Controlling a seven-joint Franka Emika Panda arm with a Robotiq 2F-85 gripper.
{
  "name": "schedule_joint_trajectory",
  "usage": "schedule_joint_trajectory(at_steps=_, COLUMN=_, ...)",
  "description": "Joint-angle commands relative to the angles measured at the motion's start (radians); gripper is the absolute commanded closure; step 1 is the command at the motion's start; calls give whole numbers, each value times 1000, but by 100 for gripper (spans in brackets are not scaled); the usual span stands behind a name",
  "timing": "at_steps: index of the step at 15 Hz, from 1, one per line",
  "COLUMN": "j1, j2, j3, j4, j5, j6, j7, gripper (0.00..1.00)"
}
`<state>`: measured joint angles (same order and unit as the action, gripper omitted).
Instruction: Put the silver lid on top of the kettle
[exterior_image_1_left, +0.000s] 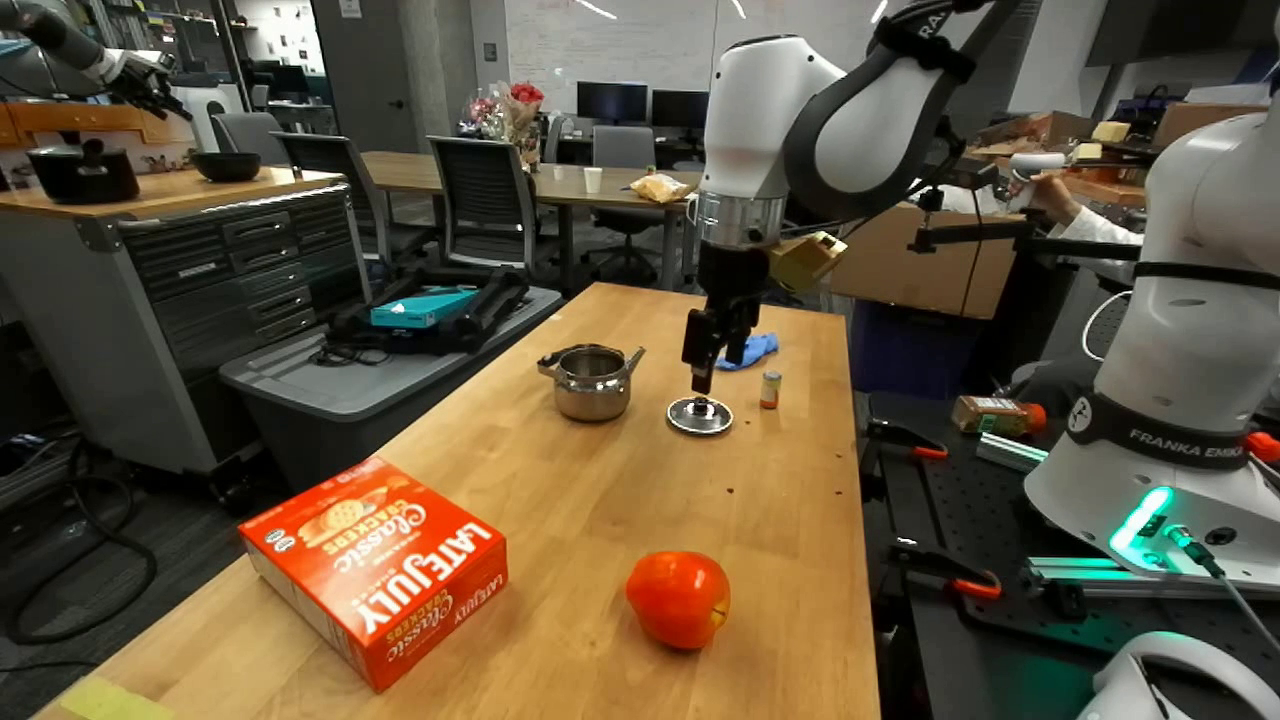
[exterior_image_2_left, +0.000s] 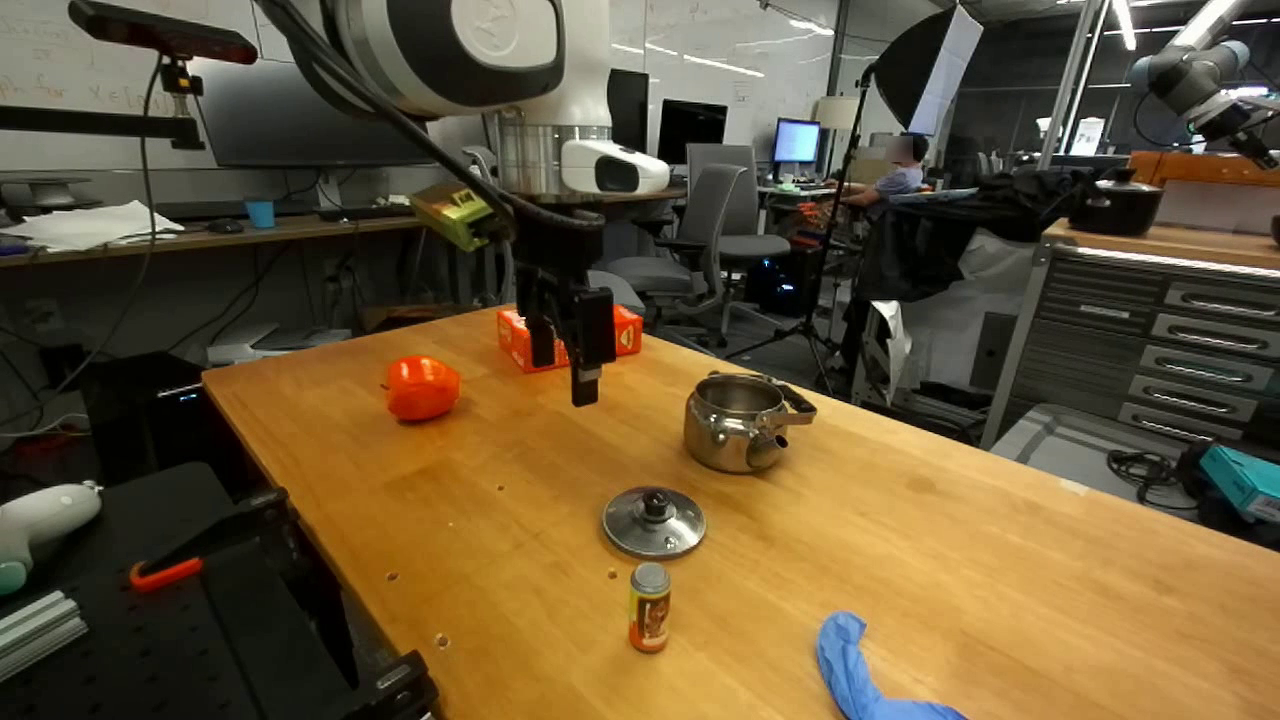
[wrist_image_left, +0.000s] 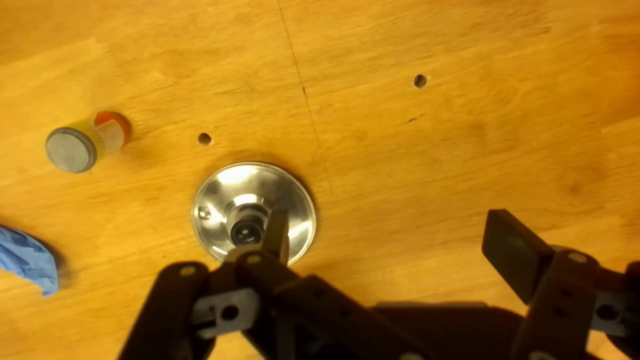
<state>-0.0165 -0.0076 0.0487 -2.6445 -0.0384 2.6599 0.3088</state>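
Silver lid (exterior_image_2_left: 654, 530) lies near the uncovered kettle (exterior_image_2_left: 728, 435).
I hover my gripper (wrist_image_left: 390, 240) above the table (exterior_image_2_left: 900, 560), jaws spread wide.

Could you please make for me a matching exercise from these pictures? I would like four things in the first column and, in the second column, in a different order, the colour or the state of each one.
Things
1. silver lid
2. kettle
3. pincer
4. cracker box

Colour or state
A. jaws apart, nothing between them
B. mostly orange-red
C. resting flat, black knob upward
D. upright, its mouth uncovered

Right pairs: 1-C, 2-D, 3-A, 4-B
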Motion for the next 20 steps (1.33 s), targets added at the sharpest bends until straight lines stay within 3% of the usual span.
schedule_joint_trajectory(at_steps=1, j1=4, j2=66, j3=-26, j4=62, j5=2, j6=0, j7=6, gripper=0)
schedule_joint_trajectory(at_steps=20, j1=-7, j2=199, j3=-149, j4=134, j5=-3, j6=52, j7=-17, gripper=0)
